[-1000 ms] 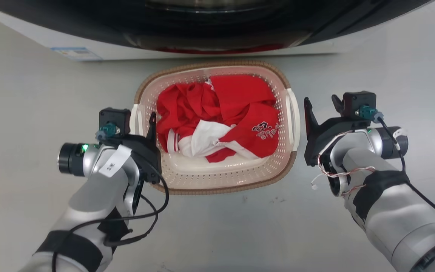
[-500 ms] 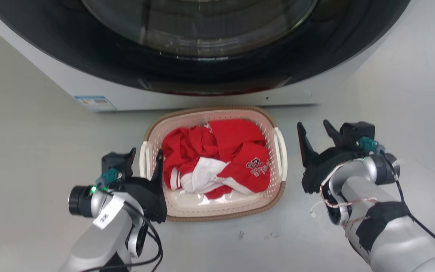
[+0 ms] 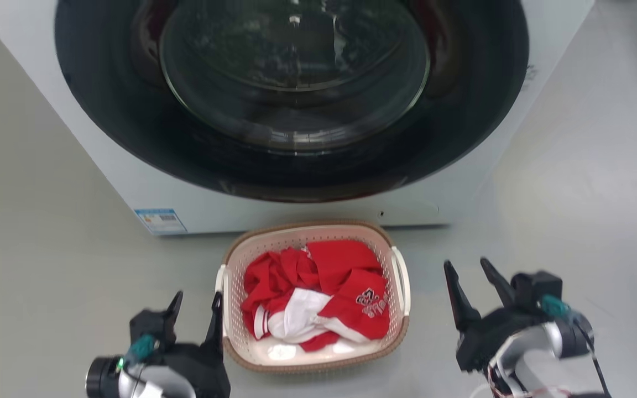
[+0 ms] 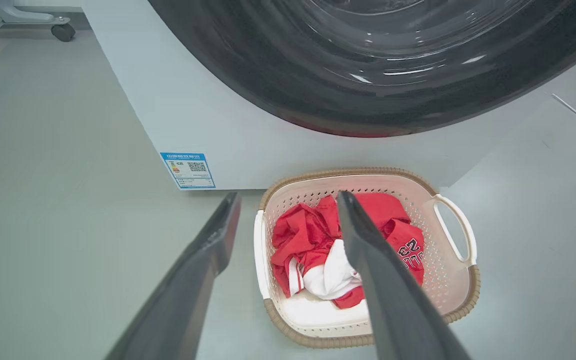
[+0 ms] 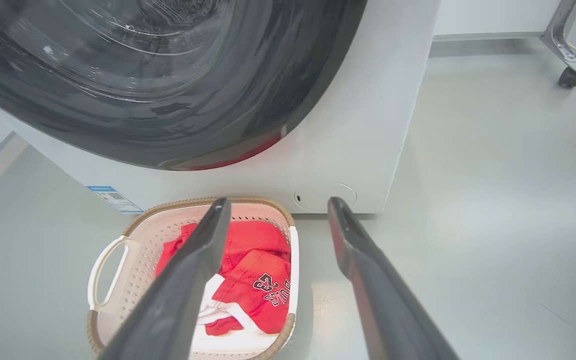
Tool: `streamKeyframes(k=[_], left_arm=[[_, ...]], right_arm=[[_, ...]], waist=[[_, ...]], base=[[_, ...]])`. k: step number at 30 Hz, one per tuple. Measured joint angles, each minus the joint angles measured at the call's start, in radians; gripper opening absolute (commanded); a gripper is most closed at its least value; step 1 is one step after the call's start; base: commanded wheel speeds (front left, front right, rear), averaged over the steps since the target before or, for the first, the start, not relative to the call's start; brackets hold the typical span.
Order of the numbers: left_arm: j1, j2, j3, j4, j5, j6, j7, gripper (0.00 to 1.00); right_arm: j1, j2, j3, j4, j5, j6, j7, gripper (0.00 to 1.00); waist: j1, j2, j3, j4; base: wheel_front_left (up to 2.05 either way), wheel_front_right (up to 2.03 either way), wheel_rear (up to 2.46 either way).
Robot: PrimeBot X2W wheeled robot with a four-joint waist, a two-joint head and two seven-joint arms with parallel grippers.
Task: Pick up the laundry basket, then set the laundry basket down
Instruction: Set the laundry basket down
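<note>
Basket (image 3: 307, 226) of red clothes (image 3: 340, 265) sits before the washer (image 3: 147, 188). Left gripper (image 3: 197, 298) is just left of it, right gripper (image 3: 466, 264) is farther off, both spread wide, empty. Right wrist view catches a caster (image 5: 566, 77).

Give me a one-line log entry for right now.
laundry basket: on floor before washing machine, red clothes inside | left gripper: open, by its left handle | right gripper: open, apart on its right

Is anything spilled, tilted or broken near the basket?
Nothing stands out. The laundry basket sits level before the washing machine, clothes all inside. The left gripper and right gripper are open, one at each side.
</note>
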Motion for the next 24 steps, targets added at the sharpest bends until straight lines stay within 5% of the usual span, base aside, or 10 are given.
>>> streamKeyframes(k=[24], left_arm=[[0.503,-0.043,0.286,-0.477,0.366,0.0,0.0,1.0]], right_arm=[[0.522,0.063,-0.366,-0.429,-0.339,0.0,0.0,1.0]], waist=[[0.0002,-0.0001,-0.245,-0.007]], base=[[0.0,0.0,0.0]])
